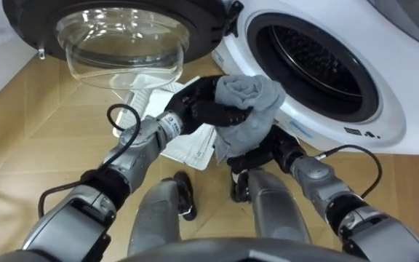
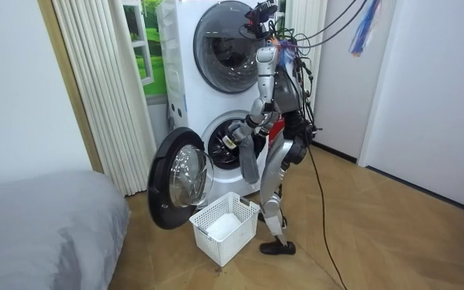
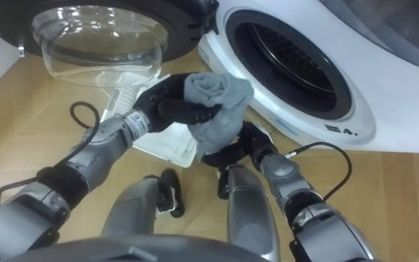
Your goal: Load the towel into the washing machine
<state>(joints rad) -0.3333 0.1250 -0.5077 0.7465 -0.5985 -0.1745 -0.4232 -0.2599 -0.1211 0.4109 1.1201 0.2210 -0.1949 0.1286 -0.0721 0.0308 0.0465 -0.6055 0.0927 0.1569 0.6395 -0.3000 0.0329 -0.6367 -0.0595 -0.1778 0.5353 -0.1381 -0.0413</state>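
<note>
1. Fingers [image 1: 224, 113] of the left hand [image 1: 195, 108] are seen curled tight round a bunched-up grey towel [image 1: 252, 100], so that hand is clamped on the cloth.
2. The towel is held up just in front of the washing machine [image 1: 388, 120], close to the rim of its round opening. It isn't inside the drum [image 1: 315, 62] yet. A loose end is left hanging down below the wad.
3. The right hand [image 1: 273, 153] is tucked just under that hanging end and partly covered by it. Whether it grips anything can't be told.
4. The machine's door [image 1: 122, 33] is swung wide open to the robot's left, with its glass bowl facing sideways.
5. A white laundry basket [image 1: 189, 149] is spotted on the wooden floor [image 1: 35, 116] beneath the left forearm. In the room view something white is seen lying in it.
6. In the room view the robot is seen standing right at the lower machine, with a second machine [image 2: 216, 40] stacked on top. The basket is parked by its feet, towards the room view's left.
7. A grey bed [image 2: 39, 217] and pale curtains [image 2: 95, 80] are seen further to the room view's left.
</note>
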